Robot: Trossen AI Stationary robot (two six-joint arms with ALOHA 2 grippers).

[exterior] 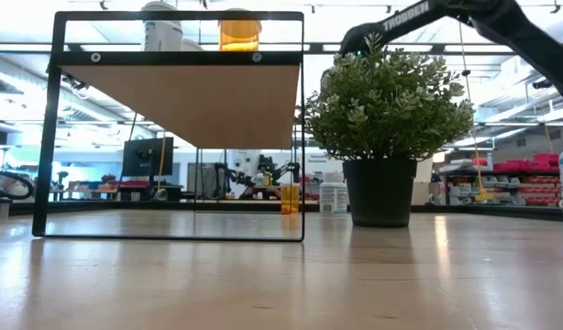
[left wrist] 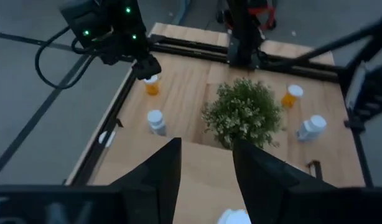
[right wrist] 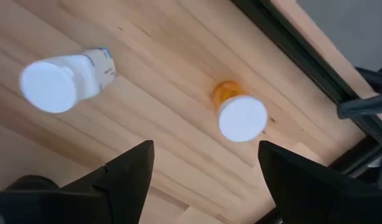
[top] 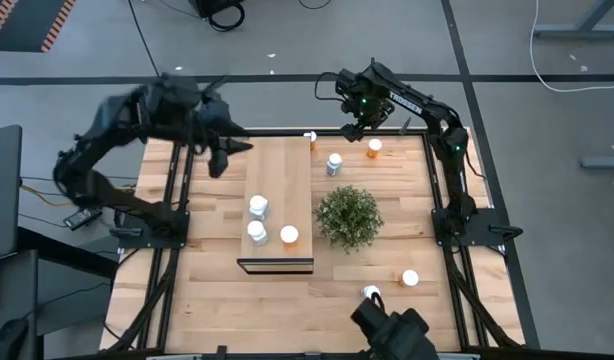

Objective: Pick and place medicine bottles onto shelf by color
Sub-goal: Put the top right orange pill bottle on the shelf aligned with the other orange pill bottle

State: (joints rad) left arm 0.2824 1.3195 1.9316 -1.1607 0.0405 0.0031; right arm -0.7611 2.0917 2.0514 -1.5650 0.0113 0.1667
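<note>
The shelf (top: pixel 277 205) carries two white medicine bottles (top: pixel 258 207) and an orange one (top: pixel 289 236), all upright. My right gripper (right wrist: pixel 206 180) hangs open, fingers pointing down, above an upright orange bottle (right wrist: pixel 241 115) near the table's far edge; a white bottle (right wrist: pixel 60 81) stands beside it. In the high view that gripper (top: pixel 355 128) is just beyond the orange bottle (top: pixel 374 148) and the white one (top: pixel 334 163). My left gripper (left wrist: pixel 206 180) is open with nothing between its fingers, raised over the shelf's far left end (top: pixel 227 155).
A potted plant (top: pixel 349 215) stands right of the shelf. Another orange bottle (top: pixel 310 138) stands by the shelf's far right corner. An orange bottle (top: pixel 410 278) and a white one (top: pixel 372 293) are near the front right. Bare tabletop lies at the front left.
</note>
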